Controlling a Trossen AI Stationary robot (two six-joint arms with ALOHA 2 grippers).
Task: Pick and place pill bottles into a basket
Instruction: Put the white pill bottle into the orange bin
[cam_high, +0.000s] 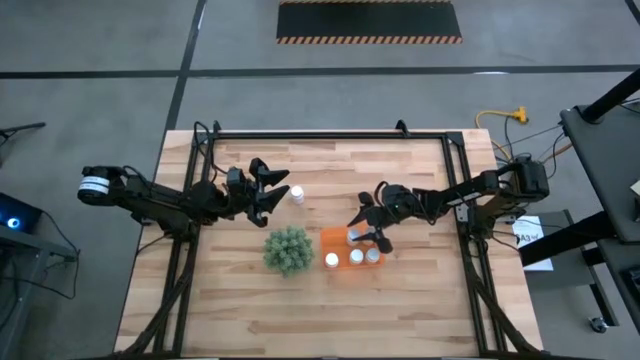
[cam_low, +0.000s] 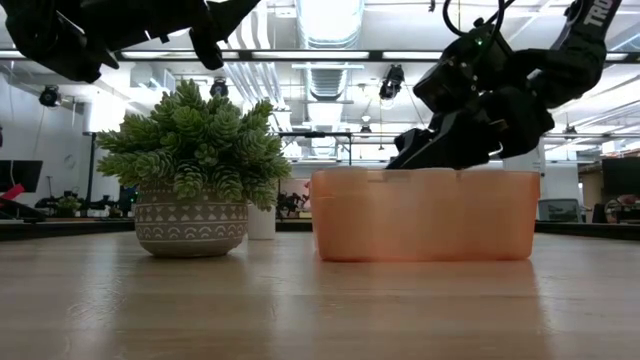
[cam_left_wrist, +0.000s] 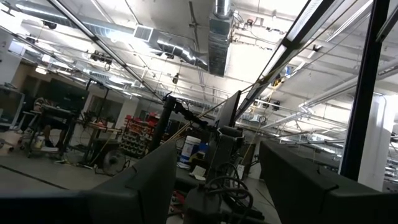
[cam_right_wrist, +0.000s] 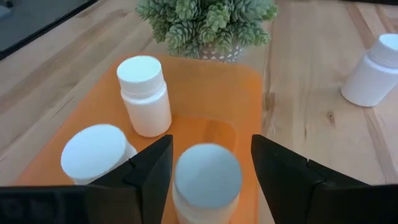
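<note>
The orange basket (cam_high: 352, 262) lies near the table's middle, beside the green plant. Four white pill bottles stand in it; the right wrist view shows three: one near the plant (cam_right_wrist: 144, 93), one to the side (cam_right_wrist: 93, 152), one close up (cam_right_wrist: 207, 177). My right gripper (cam_high: 367, 228) hangs over the basket, open. Its fingers stand on either side of the close bottle with a narrow gap at each side. Another bottle (cam_high: 297, 194) stands on the table farther back. My left gripper (cam_high: 272, 190) is open and empty just left of it, raised and tipped upward.
The spiky green plant (cam_high: 288, 250) in its patterned pot (cam_low: 190, 225) stands a small gap away from the basket's left end. The lone bottle also shows behind the pot in the low view (cam_low: 262, 220). A black frame (cam_high: 330, 134) runs along the table's far edge and sides.
</note>
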